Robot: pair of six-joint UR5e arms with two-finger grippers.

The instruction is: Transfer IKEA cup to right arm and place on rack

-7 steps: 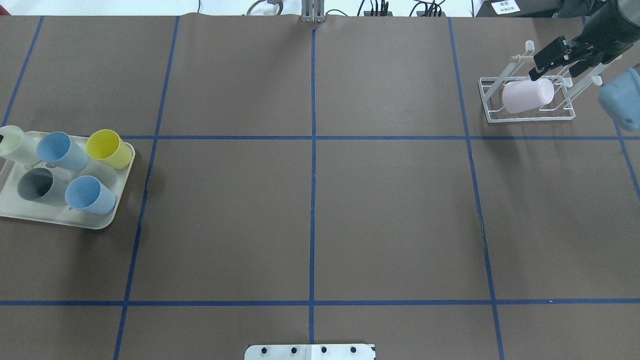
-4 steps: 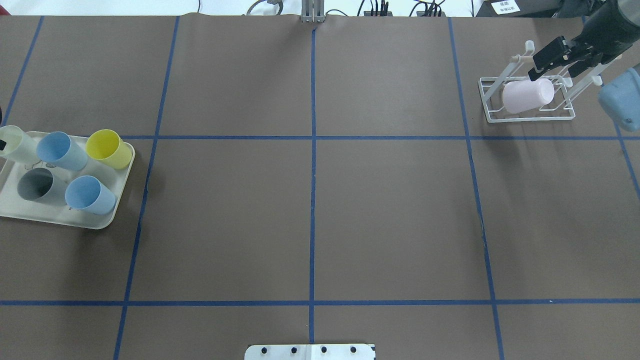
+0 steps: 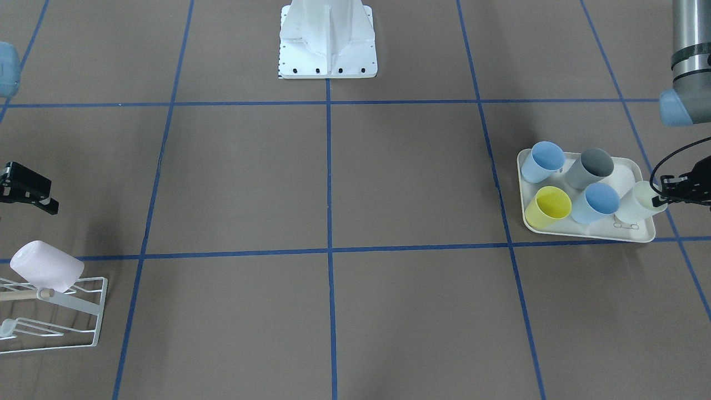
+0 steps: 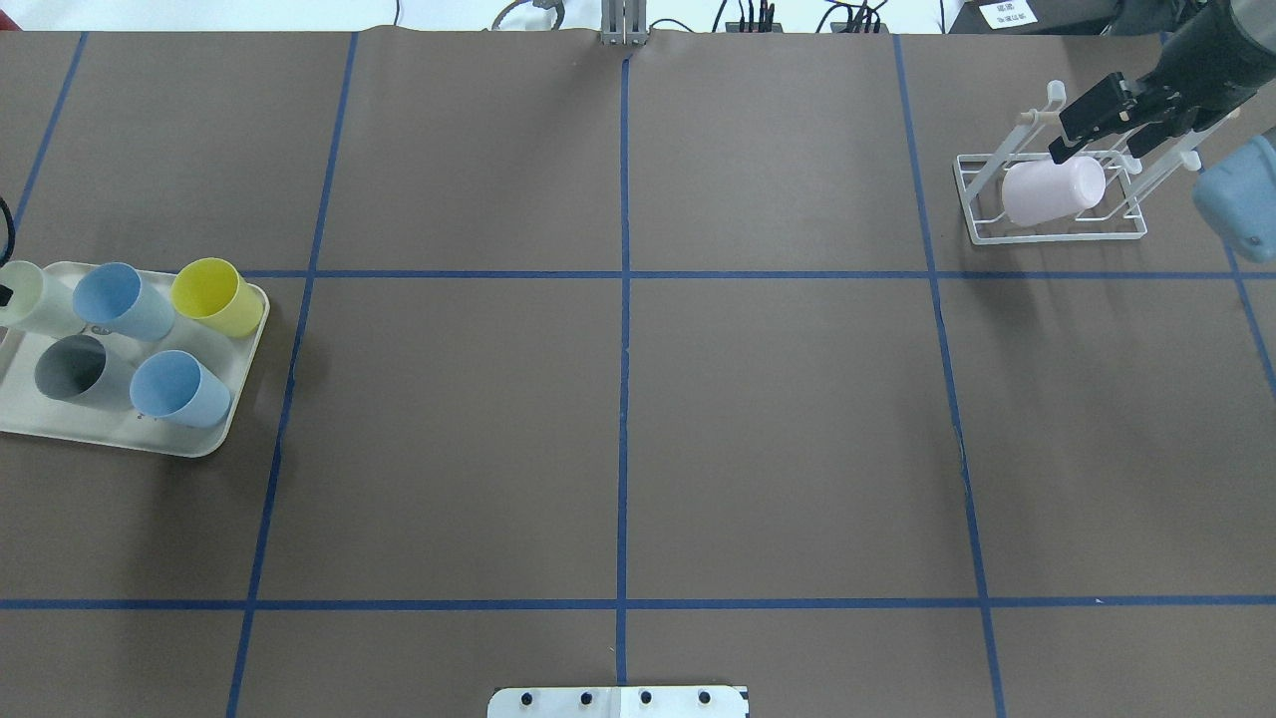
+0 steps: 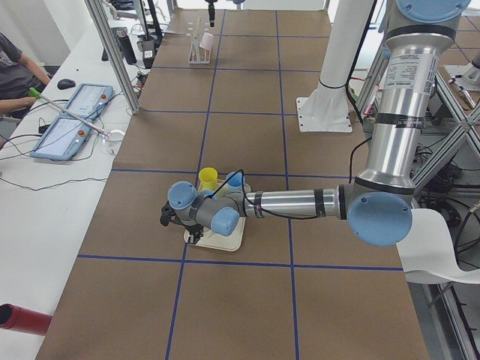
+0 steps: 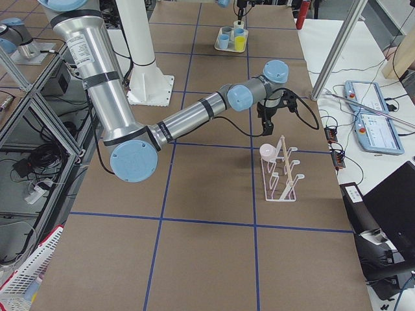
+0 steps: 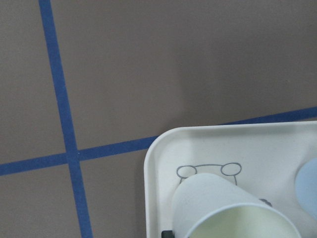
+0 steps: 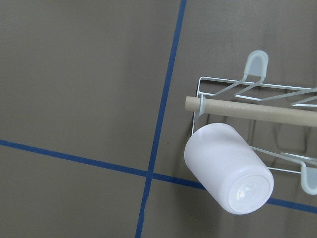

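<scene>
The pink cup sits tilted on the white wire rack in the upper right of the overhead view. Its mouth is up by the wooden rod and its closed base points outward. The right gripper hangs just above it with its jaws apart, holding nothing and clear of the cup. The right arm stretches long and low across the counter.

That counter is covered in brown paper, marked into big squares with blue tape. At the right edge of the front-facing view, the left gripper is at the rim of a pale cup on a cream tray. I cannot tell whether it has closed on the cup. A yellow cup, a grey cup and two blue cups share the tray.

Alongside the counter is a white side table with two tablets and cables. A person sits at the upper left of the left-side view.
</scene>
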